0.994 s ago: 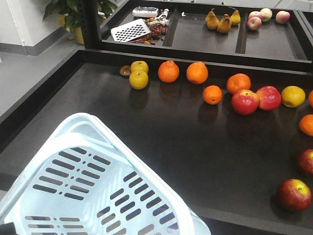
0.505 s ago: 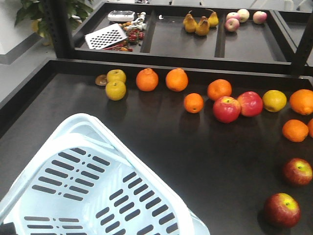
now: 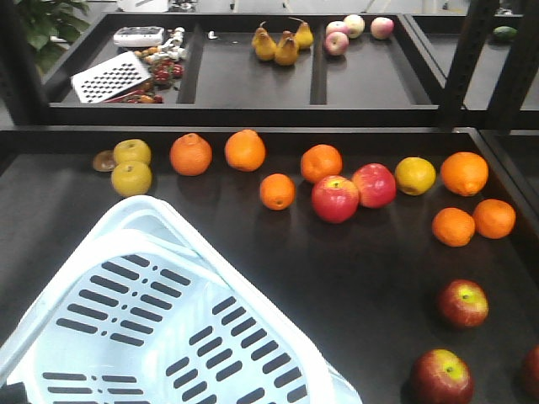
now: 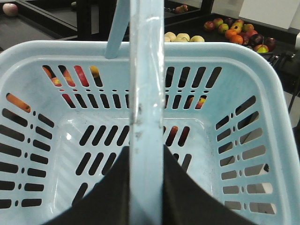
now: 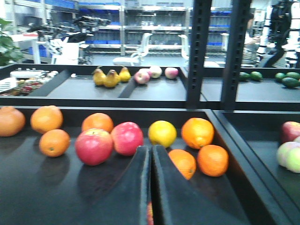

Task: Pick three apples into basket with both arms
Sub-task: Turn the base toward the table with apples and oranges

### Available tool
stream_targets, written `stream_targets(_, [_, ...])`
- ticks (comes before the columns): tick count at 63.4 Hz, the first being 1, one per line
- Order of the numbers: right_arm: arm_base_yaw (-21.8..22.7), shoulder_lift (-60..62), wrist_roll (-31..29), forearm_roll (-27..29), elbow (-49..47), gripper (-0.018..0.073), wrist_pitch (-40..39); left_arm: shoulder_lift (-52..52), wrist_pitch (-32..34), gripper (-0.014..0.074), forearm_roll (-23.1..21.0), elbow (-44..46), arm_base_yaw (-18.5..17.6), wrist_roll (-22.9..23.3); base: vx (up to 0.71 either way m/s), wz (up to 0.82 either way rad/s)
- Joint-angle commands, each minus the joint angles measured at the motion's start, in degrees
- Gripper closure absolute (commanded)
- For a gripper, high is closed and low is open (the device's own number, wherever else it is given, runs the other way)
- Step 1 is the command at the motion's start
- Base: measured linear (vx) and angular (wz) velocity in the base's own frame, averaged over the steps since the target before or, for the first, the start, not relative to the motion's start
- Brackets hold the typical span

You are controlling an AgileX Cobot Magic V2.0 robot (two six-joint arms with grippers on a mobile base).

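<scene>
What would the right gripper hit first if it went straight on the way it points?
Probably the yellow fruit or the pink-red apple; the right gripper aims between them, depth unclear.

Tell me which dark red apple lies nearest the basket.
The apple at the front view's bottom edge, just right of the basket; the apple behind it and the cut-off one at the right edge lie farther off.

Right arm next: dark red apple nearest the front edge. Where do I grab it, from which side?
Take the apple across its widest middle, straight down from above. Its stem dimple faces up and no other fruit touches it, so both sides look free. The right pincer is shut; open it first.
</scene>
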State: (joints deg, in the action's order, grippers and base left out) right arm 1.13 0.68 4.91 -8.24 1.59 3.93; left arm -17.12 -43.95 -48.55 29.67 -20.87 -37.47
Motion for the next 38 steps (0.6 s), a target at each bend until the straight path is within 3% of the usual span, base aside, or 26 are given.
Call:
stream_targets(1, [0.39,0.74,-0.50,-0.75,0.80,0.0564,-4.47,-0.55,4.20,0.0604,-3.63,1.59,-0.14,0.30,0.12,-0.25])
stream_targets(38, [0.39,0.74,-0.50,-0.75,0.80,0.0564,-4.47,-0.55,4.36,0.0604,-3.63,1.59,-0.14,0.30,0.07,-0.10])
